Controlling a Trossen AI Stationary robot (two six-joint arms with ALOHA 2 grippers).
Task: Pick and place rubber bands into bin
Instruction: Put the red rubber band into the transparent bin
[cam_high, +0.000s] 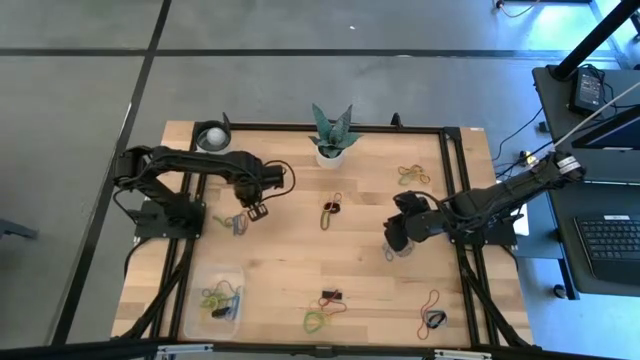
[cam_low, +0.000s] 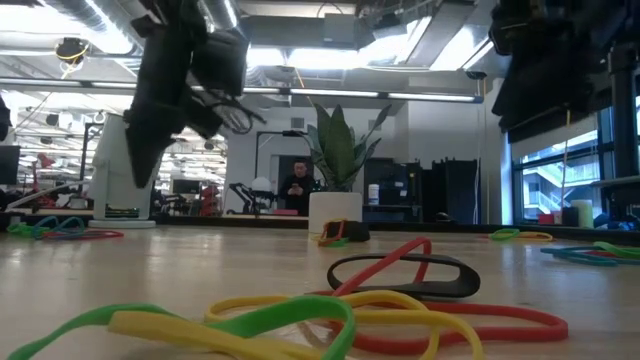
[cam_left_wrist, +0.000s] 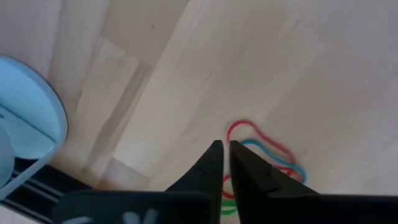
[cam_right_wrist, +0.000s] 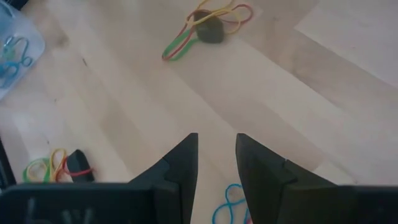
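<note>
Rubber bands lie in small clusters across the wooden table. My left gripper (cam_high: 256, 207) (cam_left_wrist: 225, 147) hangs shut above the table, beside a red, blue and green cluster (cam_high: 237, 225) (cam_left_wrist: 264, 152), touching nothing. My right gripper (cam_high: 394, 240) (cam_right_wrist: 216, 142) is open and points down, with blue bands (cam_right_wrist: 229, 200) (cam_high: 390, 253) lying on the wood just beneath it. The clear bin (cam_high: 215, 296) (cam_right_wrist: 13, 45) stands near the table's near-left corner with several bands inside.
More band clusters lie at mid-table (cam_high: 330, 210) (cam_right_wrist: 208, 25), far right (cam_high: 413, 175), near centre (cam_high: 326, 310) (cam_right_wrist: 55, 165) and near right (cam_high: 433, 312). A white plant pot (cam_high: 330, 150) and a white cup (cam_high: 212, 136) (cam_left_wrist: 28, 124) stand at the far edge.
</note>
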